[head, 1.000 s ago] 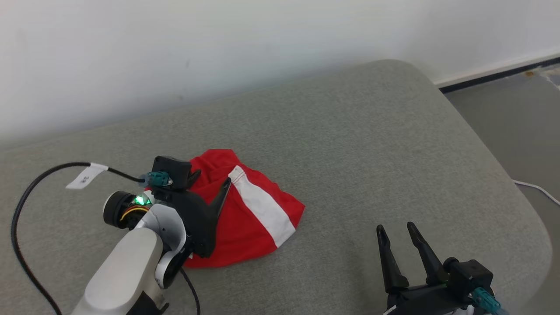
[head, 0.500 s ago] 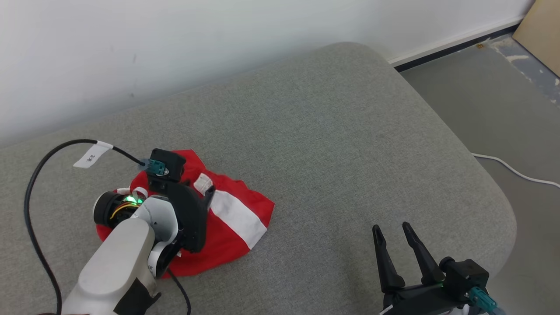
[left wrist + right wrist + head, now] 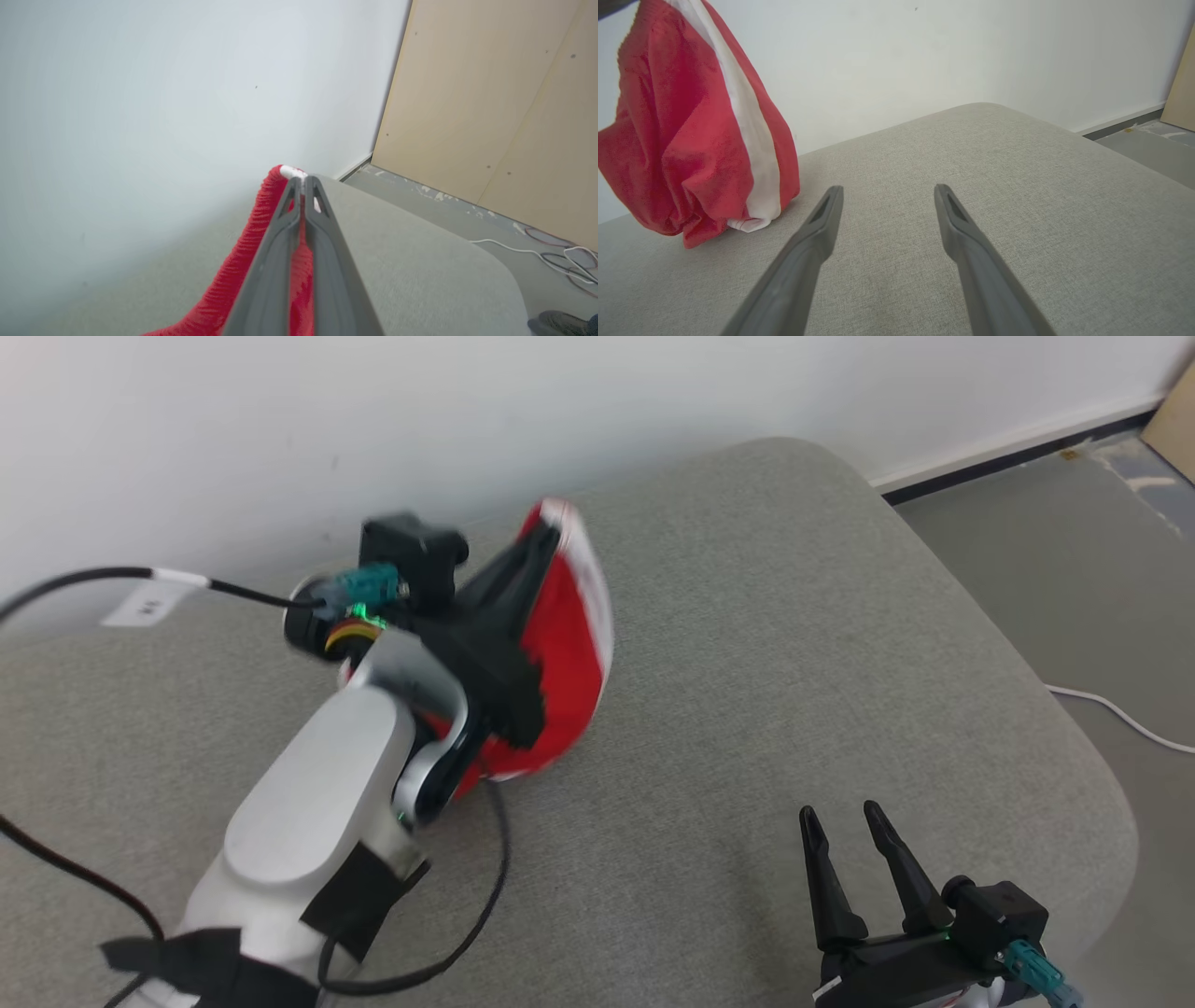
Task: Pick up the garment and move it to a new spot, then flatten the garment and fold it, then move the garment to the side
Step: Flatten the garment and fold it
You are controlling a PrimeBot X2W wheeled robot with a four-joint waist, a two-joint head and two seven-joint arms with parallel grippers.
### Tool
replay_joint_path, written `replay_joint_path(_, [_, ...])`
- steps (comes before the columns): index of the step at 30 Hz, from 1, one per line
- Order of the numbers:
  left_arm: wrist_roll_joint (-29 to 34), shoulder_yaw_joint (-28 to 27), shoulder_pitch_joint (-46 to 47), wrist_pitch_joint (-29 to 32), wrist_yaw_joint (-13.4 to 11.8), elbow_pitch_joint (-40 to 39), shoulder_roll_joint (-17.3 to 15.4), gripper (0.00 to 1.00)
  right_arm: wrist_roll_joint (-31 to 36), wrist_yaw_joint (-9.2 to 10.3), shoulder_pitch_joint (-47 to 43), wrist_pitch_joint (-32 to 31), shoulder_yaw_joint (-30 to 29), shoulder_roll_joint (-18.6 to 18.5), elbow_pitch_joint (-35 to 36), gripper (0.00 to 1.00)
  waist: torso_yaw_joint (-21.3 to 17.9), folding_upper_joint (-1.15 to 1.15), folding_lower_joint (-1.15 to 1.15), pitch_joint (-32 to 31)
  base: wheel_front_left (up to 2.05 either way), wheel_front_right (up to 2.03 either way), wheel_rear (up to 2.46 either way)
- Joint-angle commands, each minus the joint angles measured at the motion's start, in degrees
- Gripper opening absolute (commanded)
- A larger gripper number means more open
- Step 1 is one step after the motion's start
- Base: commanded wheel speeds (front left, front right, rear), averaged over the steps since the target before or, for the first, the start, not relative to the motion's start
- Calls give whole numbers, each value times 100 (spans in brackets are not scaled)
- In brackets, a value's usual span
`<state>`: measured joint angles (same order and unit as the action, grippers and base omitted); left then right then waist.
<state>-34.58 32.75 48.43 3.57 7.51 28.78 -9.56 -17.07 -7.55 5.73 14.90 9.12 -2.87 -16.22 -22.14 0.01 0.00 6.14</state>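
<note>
My left gripper is clamped tight on the garment. It's red with a white stripe, bunched, hanging over the far-left part of the grey cushion. Lowest folds are at or just off the cushion, can't tell which. My right gripper is idle over the cushion's near-right corner, jaws apart, holding nothing.

My read on progress: pick-up done, move to new spot in hand. Flatten, fold and shift aside all left.

Cushion is flat woven fabric with rounded edges. White wall behind it. Grey floor to its right, with a white cable. Beige panel beyond.
</note>
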Motion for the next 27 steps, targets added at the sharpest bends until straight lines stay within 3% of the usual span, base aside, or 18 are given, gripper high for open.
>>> replay_joint_path(1, [-49, -59, 119, -172, -13, -96, 82, 0, 17, 12, -17, 20, 12, -3, -20, 100, 94, -1, 0, -52, 0, 0, 0])
replay_joint_path(6, [-106, -299, 431, -690, -230, -460, 324, 0, 40, 12, -70, 26, -15, -3, -41, 100, 303, -1, 0, -158, 0, 0, 0])
replay_joint_path(10, [-225, -292, 200, -531, -357, -708, 304, 0, 53, 12, -120, 27, -53, -5, -24, 100, 535, -1, 0, -205, 0, 0, 0])
replay_joint_path(21, [-813, -512, -2376, 342, -911, -948, -849, 0, 79, 12, -142, 26, -134, -2, 36, 100, 1310, -1, 0, -39, 0, 0, 0])
replay_joint_path(25, [-946, -565, -2800, 306, -990, -711, -924, 0, 94, 12, -69, 17, -112, -7, 27, 100, 1526, -1, 0, -32, 0, 0, 0])
replay_joint_path(26, [-1001, -593, -2863, 256, -1003, -649, -869, 13, 92, 12, -42, 15, -98, -5, 28, 100, 1559, -1, 0, -39, 0, 0, 0])
replay_joint_path(27, [-1060, -637, -2932, 241, -1029, -583, -814, 100, 86, 12, -22, 9, -76, -4, 29, 100, 1579, -1, 0, -51, 0, 0, 0])
